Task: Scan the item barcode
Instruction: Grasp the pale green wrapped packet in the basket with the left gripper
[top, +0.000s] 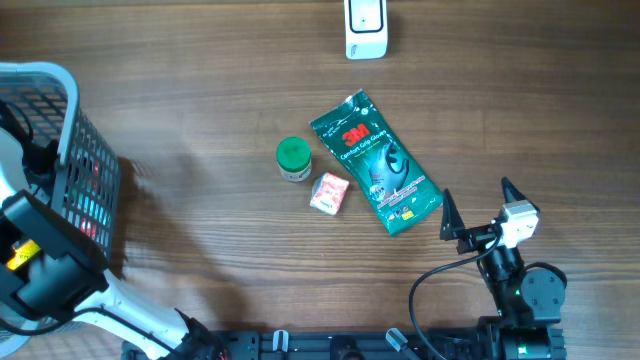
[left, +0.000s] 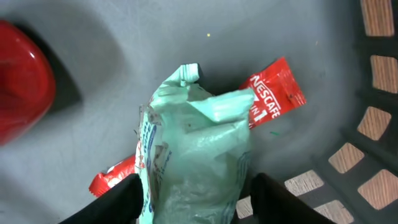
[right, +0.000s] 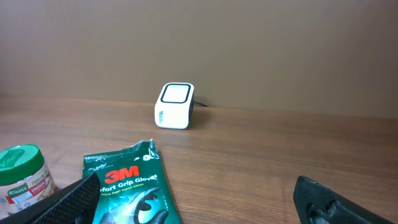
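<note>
Only left wrist shows it: in the grey plastic basket (left: 155, 37), left gripper (left: 196, 186) is closing around the crinkly pale green pouch (left: 199, 143), which lies over a glossy red Nescafé sachet (left: 277, 93). Overhead: boxy white scanner (top: 365, 25) at far edge, right gripper (top: 476, 190) spread wide.

The basket (top: 60, 150) stands far left; jar (top: 293, 158), carton (top: 329, 193) and glove pack (top: 378, 165) lie centrally, scanner (top: 366, 30) behind them.

From here I read "3M" and "Comfort Grip Gloves" on the green glove pack (top: 375, 165), "NESCAFE" and "in 1" on the red sachet (left: 277, 93), and what looks like a Knorr logo on the jar (right: 22, 177), whose smaller print is too blurred to read.
</note>
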